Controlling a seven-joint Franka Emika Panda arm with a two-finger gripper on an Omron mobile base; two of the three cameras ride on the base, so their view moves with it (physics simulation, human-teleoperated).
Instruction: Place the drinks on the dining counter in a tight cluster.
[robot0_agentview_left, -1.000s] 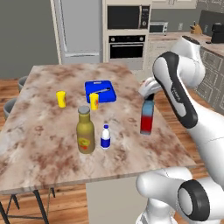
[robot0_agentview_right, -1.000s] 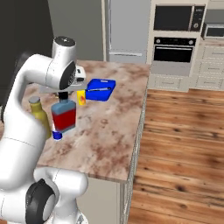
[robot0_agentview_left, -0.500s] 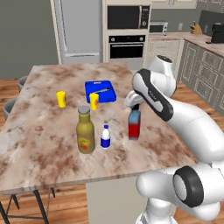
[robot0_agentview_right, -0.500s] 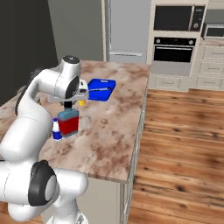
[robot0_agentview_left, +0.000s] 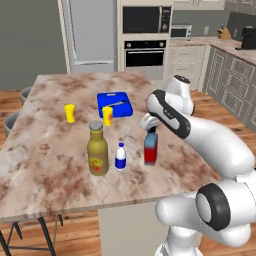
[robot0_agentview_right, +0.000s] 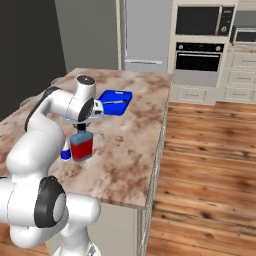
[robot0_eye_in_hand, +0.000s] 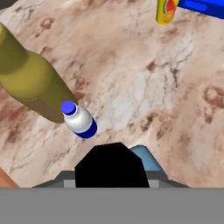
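On the dining counter (robot0_agentview_left: 45, 150), going from the left across the left base view, the tall amber bottle (robot0_agentview_left: 98, 149) stands upright near the front half of the stone top. It looks the heaviest of the three drinks and the easiest to tip, being tall on a modest foot; its glossy sides suggest a slippery, rigid body, so a hold on the narrower shoulder or neck below the grey cap seems best. Just beside it to the right stands the small blue-and-white bottle (robot0_agentview_left: 120, 157), apart from the amber one by a sliver; in the hand view it (robot0_eye_in_hand: 78, 120) sits just beside the amber body (robot0_eye_in_hand: 33, 85). It is probably light and stiff, easily knocked over by a passing finger, and would be taken around its middle or under the cap

Further right, near but clearly apart from the small bottle, is the red-and-blue container (robot0_agentview_left: 150, 147), upright, its base at or just above the counter. The gripper (robot0_agentview_left: 150, 131) comes down on it from above, and the fingers hold its dark top between them at a narrow spread; the right base view shows the same hold (robot0_agentview_right: 81, 131) on the boxy red body (robot0_agentview_right: 81, 148). It looks rigid and flat-sided, so the top grip should hold, though the body could swing if moved quickly. The gap to the small bottle suggests the cluster is not yet tight
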